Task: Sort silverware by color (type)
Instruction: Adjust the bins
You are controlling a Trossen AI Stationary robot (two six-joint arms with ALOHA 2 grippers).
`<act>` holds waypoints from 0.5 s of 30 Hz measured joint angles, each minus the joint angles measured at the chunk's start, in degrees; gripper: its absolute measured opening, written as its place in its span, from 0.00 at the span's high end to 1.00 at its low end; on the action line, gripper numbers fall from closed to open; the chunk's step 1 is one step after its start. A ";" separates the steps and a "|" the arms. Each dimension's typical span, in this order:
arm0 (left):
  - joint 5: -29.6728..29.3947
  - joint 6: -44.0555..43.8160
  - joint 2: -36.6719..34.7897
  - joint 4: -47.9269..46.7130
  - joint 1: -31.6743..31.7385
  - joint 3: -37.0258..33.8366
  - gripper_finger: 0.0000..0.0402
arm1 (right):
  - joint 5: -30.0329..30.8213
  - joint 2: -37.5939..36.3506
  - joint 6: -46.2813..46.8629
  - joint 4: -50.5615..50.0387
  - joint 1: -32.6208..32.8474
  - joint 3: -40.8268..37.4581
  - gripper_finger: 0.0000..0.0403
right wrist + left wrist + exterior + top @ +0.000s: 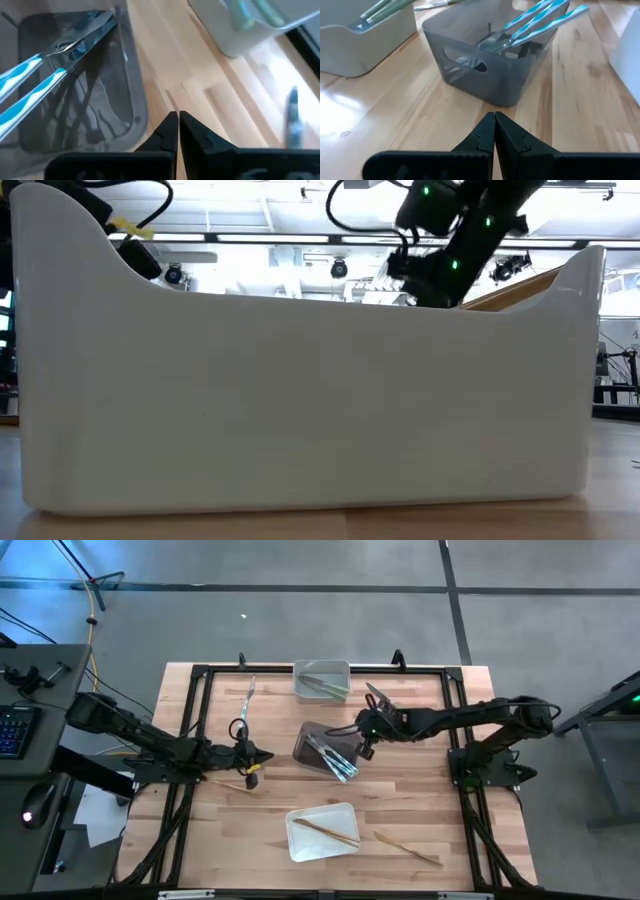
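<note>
left gripper [495,131] closed, empty | right gripper [178,129] closed, empty | tan knife [408,847] looks light, stiff, slippery; grab mid-handle

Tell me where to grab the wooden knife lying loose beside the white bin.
Grip the wooden knife at mid-length, coming straight down from above. It lies flat on the table at a slant, apart from the white bin, so turn the fingers across its narrow width.
</note>
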 joint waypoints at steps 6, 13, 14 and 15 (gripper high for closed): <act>-5.42 -0.37 3.91 3.49 0.00 0.04 1.00 | -0.62 -4.98 6.10 -13.79 3.72 2.57 1.00; -3.73 3.06 10.34 14.00 2.67 0.07 1.00 | -1.78 -4.94 10.29 -6.83 6.54 -4.46 1.00; -3.46 3.07 10.99 14.74 3.14 0.07 1.00 | -2.66 -4.66 9.88 -4.30 6.49 -5.87 1.00; -2.95 3.07 11.59 15.48 3.55 0.07 1.00 | -3.01 -4.42 9.26 -1.65 6.35 -7.28 1.00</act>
